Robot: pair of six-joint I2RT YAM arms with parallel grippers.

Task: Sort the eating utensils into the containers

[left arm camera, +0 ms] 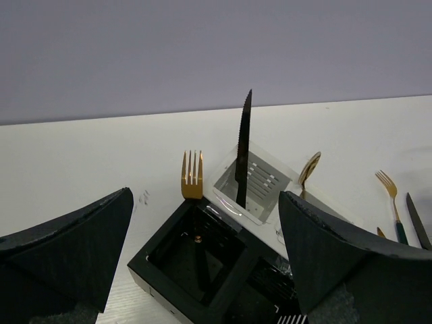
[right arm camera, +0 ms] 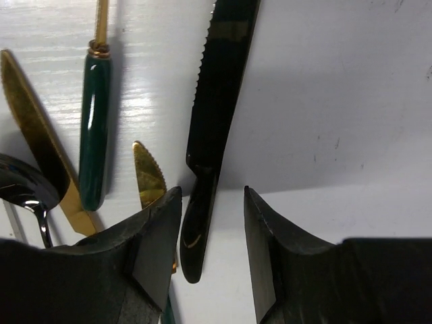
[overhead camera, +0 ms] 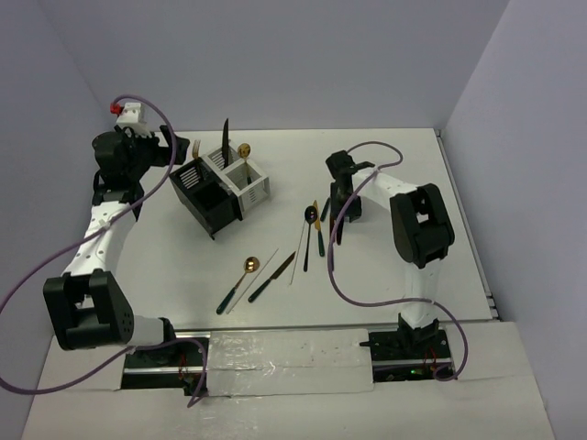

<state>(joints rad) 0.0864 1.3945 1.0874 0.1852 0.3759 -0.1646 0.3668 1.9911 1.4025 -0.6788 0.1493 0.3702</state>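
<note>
The containers stand joined at the back left: a black caddy (overhead camera: 215, 215) and a white caddy (overhead camera: 259, 190). A gold fork (left arm camera: 192, 177) stands in the black caddy (left arm camera: 158, 239). A black knife (left arm camera: 243, 152) and a gold spoon (left arm camera: 309, 169) stand in the white caddy (left arm camera: 266, 181). My left gripper (left arm camera: 206, 197) is open and empty above the black caddy. My right gripper (right arm camera: 212, 223) is open low over the table, its jaws either side of the handle of a black knife (right arm camera: 216, 101) lying flat, not touching it.
Beside the black knife lie two gold knives (right arm camera: 37, 148), a green-handled utensil (right arm camera: 94, 128) and a black spoon (right arm camera: 20, 182). Nearer the front lie a gold spoon (overhead camera: 240, 280), a dark knife (overhead camera: 272, 275) and pale chopsticks (overhead camera: 295, 261). Walls enclose three sides.
</note>
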